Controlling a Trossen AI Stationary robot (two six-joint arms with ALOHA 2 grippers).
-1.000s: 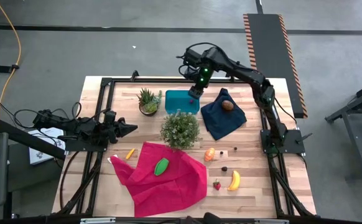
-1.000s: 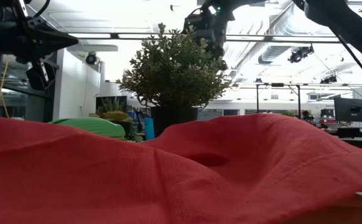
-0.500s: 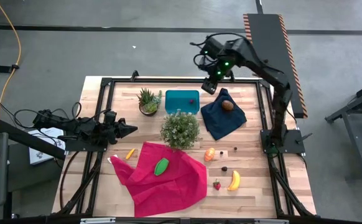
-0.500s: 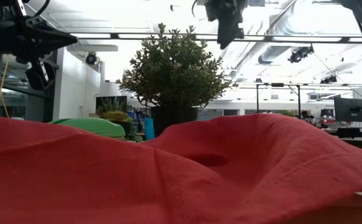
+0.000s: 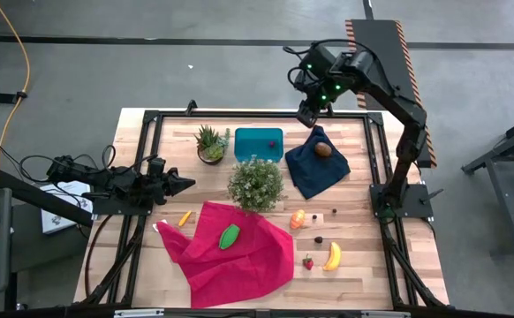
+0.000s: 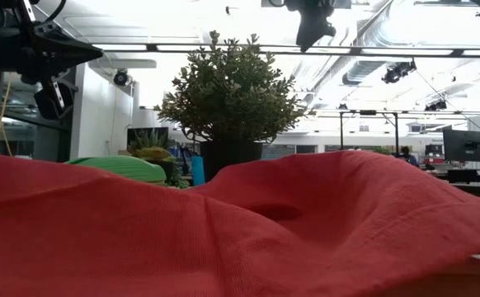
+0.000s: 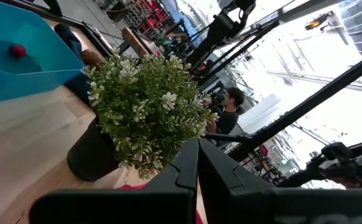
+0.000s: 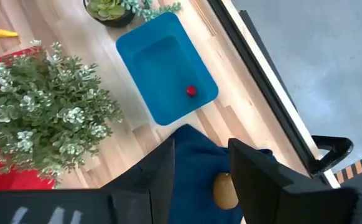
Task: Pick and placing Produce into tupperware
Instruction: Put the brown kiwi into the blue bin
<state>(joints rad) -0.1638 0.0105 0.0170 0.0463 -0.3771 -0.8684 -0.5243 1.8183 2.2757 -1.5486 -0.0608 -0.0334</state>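
Tupperware (image 5: 259,144) at desk's far side now holds one small red piece (image 8: 191,91). Right pincer (image 5: 307,116), open and empty, has lifted away toward the brown oval (image 5: 324,149), likely next; left pincer (image 5: 179,184) parked, closed.

Right pincer (image 5: 307,116) up and away from the tupperware (image 5: 258,144), rightward.

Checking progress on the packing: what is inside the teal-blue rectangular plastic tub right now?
The teal-blue rectangular plastic tub holds one small red round piece, lying near one corner. The rest of its floor shows bare; nothing covers it from the right wrist view.
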